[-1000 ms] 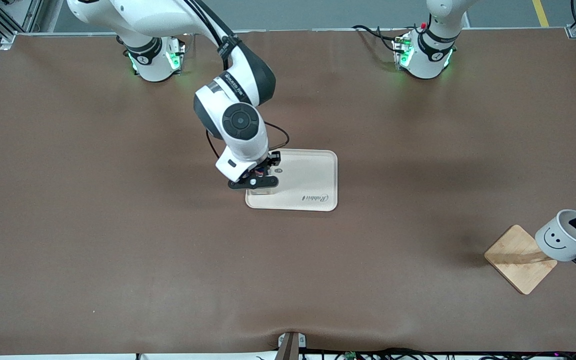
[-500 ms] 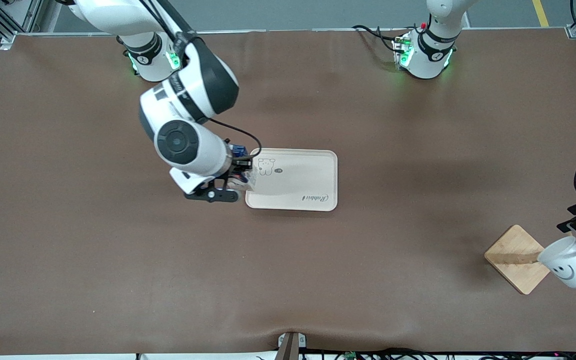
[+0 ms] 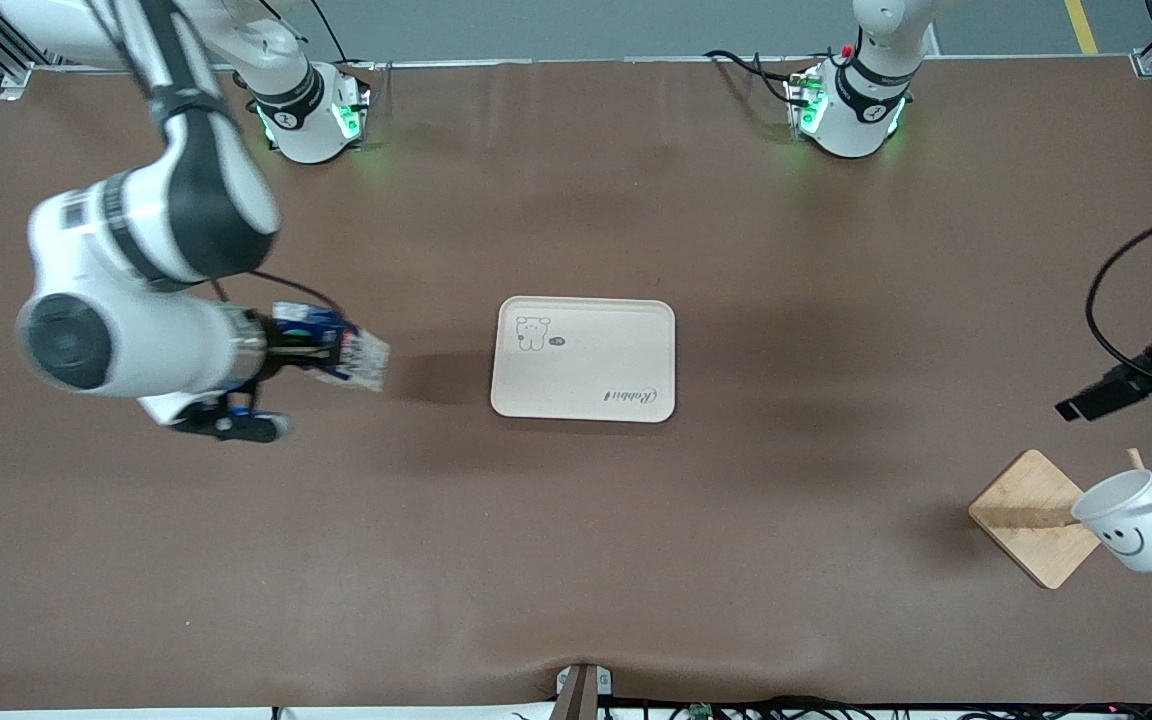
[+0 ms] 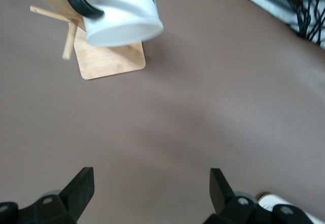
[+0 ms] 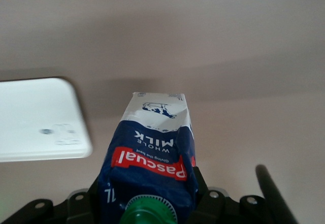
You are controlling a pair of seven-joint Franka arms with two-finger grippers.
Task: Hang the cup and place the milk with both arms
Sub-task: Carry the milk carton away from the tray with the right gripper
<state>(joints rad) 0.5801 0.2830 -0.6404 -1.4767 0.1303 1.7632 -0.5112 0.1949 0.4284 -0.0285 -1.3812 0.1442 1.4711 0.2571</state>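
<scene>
Cup (image 3: 1136,535) hangs on the rack (image 3: 1031,515), left tool (image 4: 147,193) apart and empty above worktop (image 3: 576,550); milk (image 3: 331,345) clamped in right tool (image 3: 281,350), off the tray (image 3: 636,345), unplaced

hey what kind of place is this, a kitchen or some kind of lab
Probably a robotics lab, not a kitchen: two arms bolted at green-lit bases to a table under brown cloth, loose cables at its edge, props only.

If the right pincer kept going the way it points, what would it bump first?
Probably the table. The right pincer holds the milk nearly upright over the bare table, aimed mostly down at it.
</scene>
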